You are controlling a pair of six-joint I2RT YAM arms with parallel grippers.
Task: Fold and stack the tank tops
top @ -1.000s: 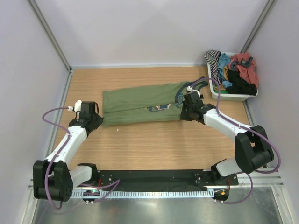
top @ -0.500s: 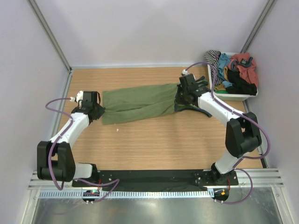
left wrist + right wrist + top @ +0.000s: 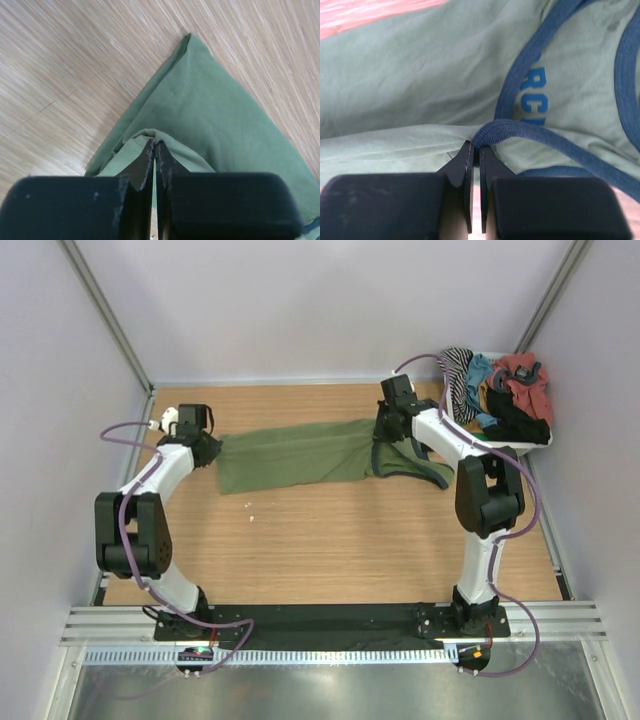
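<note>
The olive green tank top [image 3: 295, 455] lies stretched across the far middle of the table, folded lengthwise, with its blue-trimmed straps [image 3: 415, 468] at the right end. My left gripper [image 3: 212, 445] is shut on its left hem corner [image 3: 150, 136]. My right gripper [image 3: 385, 435] is shut on the cloth and blue trim [image 3: 492, 127] at the armhole. Blue letters [image 3: 535, 95] show on the chest. A black garment [image 3: 520, 425] lies in the bin; I cannot tell whether it is the black tank top.
A white bin [image 3: 480, 445] at the far right corner holds a pile of striped, teal, red and black garments. A small white speck [image 3: 249, 503] lies on the wood in front of the green top. Grey walls close the table on three sides.
Both grippers have moved away from me with the green top in them. The near half has been carried over the far half, so the top is narrower and sits farther back.
</note>
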